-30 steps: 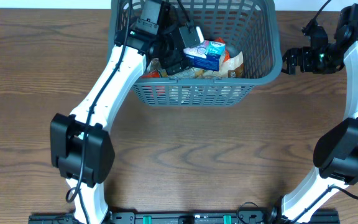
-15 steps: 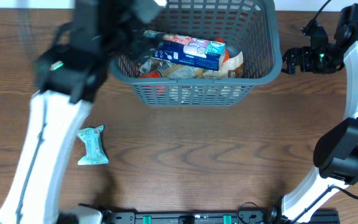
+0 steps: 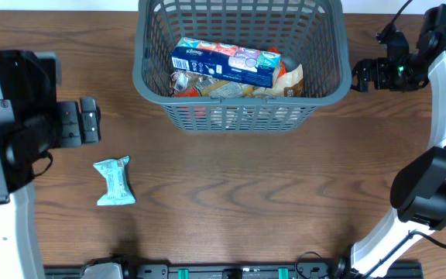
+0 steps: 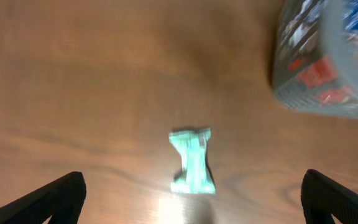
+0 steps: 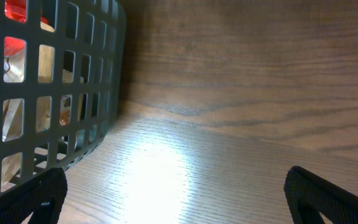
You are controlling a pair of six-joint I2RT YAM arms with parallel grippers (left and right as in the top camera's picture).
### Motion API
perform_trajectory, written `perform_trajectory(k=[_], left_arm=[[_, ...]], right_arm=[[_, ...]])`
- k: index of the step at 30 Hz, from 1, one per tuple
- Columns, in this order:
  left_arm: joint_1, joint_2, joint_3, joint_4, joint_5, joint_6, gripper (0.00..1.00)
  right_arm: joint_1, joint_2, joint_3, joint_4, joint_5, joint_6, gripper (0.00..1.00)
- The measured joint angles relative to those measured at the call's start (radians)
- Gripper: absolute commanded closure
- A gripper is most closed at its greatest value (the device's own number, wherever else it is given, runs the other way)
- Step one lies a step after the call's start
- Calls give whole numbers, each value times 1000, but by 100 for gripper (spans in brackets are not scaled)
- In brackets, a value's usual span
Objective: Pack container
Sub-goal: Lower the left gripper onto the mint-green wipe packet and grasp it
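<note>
Wooden table carries the container at far centre, partly filled, a blue tissue pack on top. Left gripper hovers spread and empty above a teal packet, likely the next pick. Right gripper, also spread, waits beside the container's right wall.

The container stands upright at the far side of the table, mid-width in the overhead view, its back edge cut off by the frame. It's dark grey plastic, rectangular with rounded corners and slotted lattice walls. It's partly loaded: a blue tissue pack lies across a heap of packets, and red shows through the front slots. The left wrist view catches it blurred at upper right. The right wrist view has its curved corner wall close up, standing on the table.
</note>
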Motion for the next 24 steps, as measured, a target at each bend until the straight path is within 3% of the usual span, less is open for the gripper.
perform_trajectory(k=[5, 16, 24], left_arm=[[14, 2, -193, 40, -1, -56, 1], [14, 13, -738, 371, 29, -190, 1], [14, 14, -974, 555, 43, -219, 1]], right_arm=[[0, 0, 0, 1, 0, 0, 1], [0, 0, -2, 13, 0, 0, 1], [0, 0, -3, 16, 0, 0, 1]])
